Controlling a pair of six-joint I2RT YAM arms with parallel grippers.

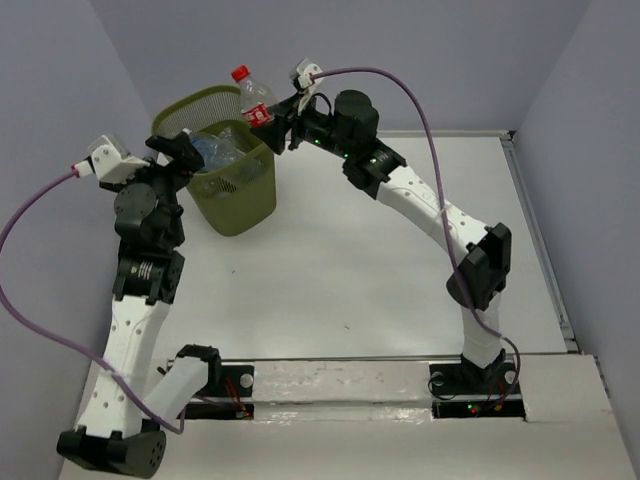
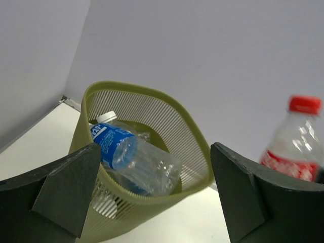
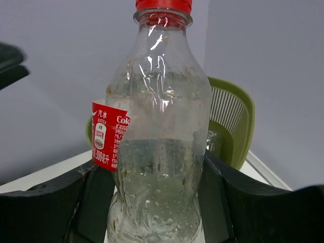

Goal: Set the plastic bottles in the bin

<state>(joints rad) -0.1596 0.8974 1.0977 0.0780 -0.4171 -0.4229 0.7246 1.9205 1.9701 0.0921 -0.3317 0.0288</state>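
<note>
The olive-green mesh bin [image 1: 243, 203] stands at the back left of the table and holds clear bottles. In the left wrist view a blue-labelled bottle [image 2: 134, 158] lies across the bin's [image 2: 195, 136] mouth, white cap at the far side. My left gripper [image 1: 184, 152] is open and empty beside the bin's left rim; its gap [image 2: 154, 195] frames the bin. My right gripper [image 1: 274, 113] is shut on a clear red-capped, red-labelled bottle [image 1: 251, 95], held upright over the bin's right rim. That bottle [image 3: 159, 147] fills the right wrist view and shows in the left wrist view [image 2: 296, 144].
Grey walls close in behind and on both sides. A raised ledge [image 1: 535, 240] runs along the table's right edge. Purple cables [image 1: 420, 110] arc from both wrists. The arm bases sit on the near rail [image 1: 340, 385].
</note>
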